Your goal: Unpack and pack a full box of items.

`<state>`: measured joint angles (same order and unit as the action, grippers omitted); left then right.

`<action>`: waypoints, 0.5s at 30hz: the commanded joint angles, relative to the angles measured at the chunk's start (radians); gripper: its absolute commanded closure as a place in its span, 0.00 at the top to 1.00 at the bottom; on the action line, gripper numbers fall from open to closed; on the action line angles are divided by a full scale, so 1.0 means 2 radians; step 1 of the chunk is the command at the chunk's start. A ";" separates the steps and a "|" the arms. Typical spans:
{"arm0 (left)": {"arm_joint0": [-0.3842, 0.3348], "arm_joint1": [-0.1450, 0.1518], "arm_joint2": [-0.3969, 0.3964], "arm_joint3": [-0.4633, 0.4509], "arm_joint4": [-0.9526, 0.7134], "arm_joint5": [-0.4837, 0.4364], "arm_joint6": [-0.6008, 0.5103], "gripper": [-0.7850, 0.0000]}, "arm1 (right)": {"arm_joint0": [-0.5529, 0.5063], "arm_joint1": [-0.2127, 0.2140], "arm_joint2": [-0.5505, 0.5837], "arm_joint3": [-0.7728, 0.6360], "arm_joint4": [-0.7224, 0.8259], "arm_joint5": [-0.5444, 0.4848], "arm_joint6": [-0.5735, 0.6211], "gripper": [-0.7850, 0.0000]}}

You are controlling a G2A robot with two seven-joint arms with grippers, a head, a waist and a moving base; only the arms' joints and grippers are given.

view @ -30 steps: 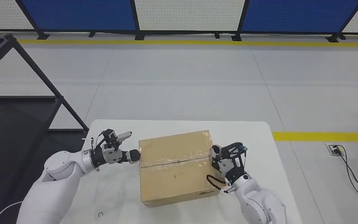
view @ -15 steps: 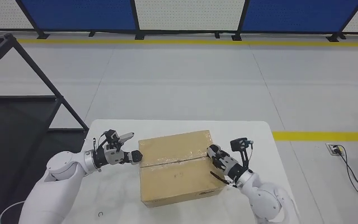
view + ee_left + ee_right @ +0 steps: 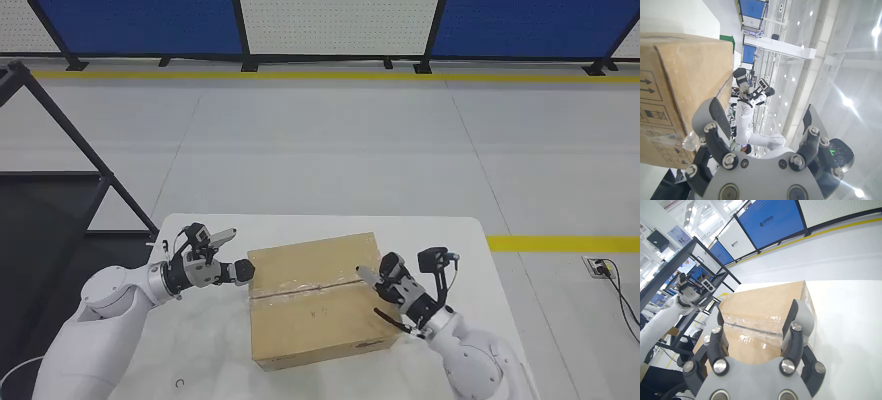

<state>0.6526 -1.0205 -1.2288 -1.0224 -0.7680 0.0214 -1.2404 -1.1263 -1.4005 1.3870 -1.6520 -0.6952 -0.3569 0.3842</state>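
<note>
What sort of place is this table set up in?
Most likely a factory-style robot test hall: blue and white perforated partition panels line the far side, a yellow floor line runs in front of them, and the left wrist view shows a high white ceiling with rows of lights.

Arms [image 3: 110,297] are smooth glossy white shells going black near the wrists. The left gripper [image 3: 762,108] and right gripper [image 3: 757,311] both have a pale grey base, black linkage bars pinned with shiny round screws [image 3: 786,364], and grey fingers [image 3: 803,317] faced with ribbed black pads [image 3: 718,113]. Black cable [image 3: 674,390] loops just behind the right one, beside a black camera block [image 3: 432,259].
</note>
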 commanded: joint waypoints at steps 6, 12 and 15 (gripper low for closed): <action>-0.002 -0.002 0.001 0.002 -0.003 -0.003 0.001 1.00 | 0.008 -0.004 -0.016 -0.024 0.133 0.076 0.052 0.00; -0.005 -0.005 0.009 0.009 -0.010 -0.001 -0.001 1.00 | 0.071 -0.006 -0.019 0.009 0.285 0.166 0.172 0.00; -0.006 -0.007 0.010 0.014 -0.013 -0.002 -0.003 1.00 | 0.087 -0.003 -0.015 0.019 0.297 0.172 0.201 0.00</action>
<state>0.6397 -1.0335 -1.2080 -0.9980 -0.7886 0.0176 -1.2437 -0.9557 -1.4088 1.3556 -1.6140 -0.1030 -0.0090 0.7705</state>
